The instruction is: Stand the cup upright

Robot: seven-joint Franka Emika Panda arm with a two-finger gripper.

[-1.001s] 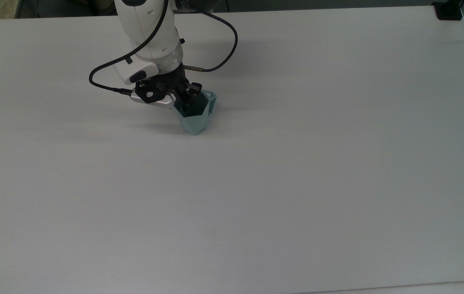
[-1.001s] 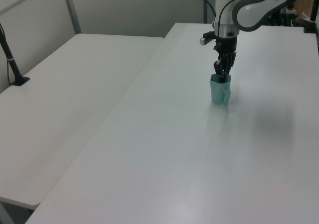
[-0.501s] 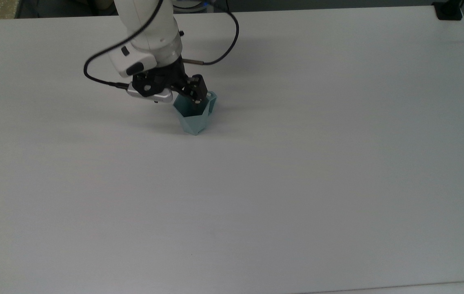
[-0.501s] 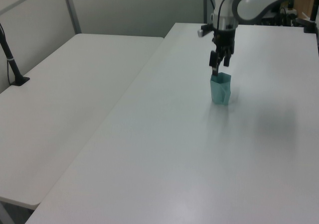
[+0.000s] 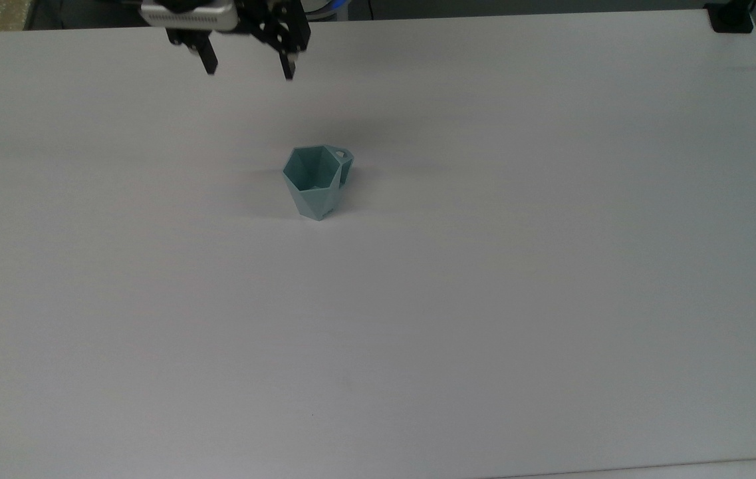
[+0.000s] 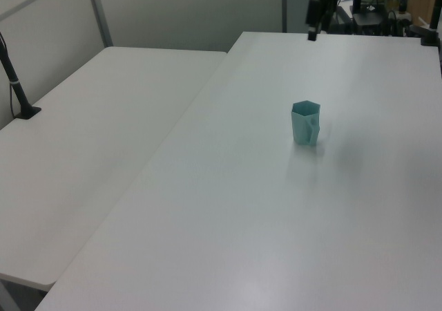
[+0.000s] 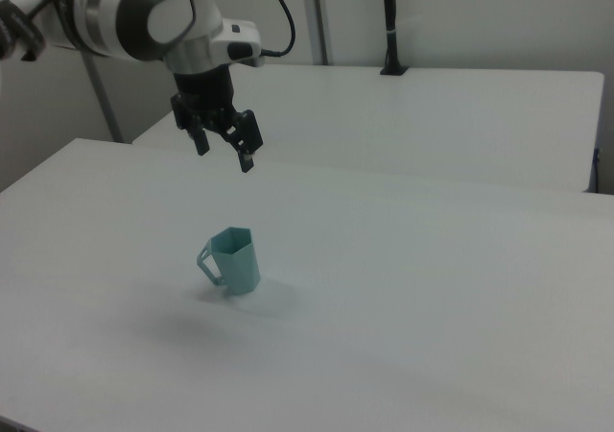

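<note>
1. The cup (image 5: 314, 185) is a small pale teal-blue piece with flat faceted sides and a six-sided rim, narrowing toward its base. Its surface looks matte.
2. It stands upright on the white table (image 5: 484, 299), mouth open to the ceiling, base flat on the tabletop.
3. A small angular handle juts from one side; it points toward the top view's upper right and toward the right view's left.
4. In the top view the cup sits in the upper half of the table, a little left of centre; in the left view (image 6: 305, 123) it stands toward the right; in the right view (image 7: 233, 260) it is left of centre.
5. The gripper (image 5: 247, 66) hangs in the air well above the cup and apart from it, its two dark fingers spread wide with nothing between them; the right view (image 7: 224, 157) shows it up and to the left of the cup.
6. Count: one cup, one gripper, one arm (image 7: 144, 14), and two white tables, the second table (image 6: 97, 152) standing beside the first.
</note>
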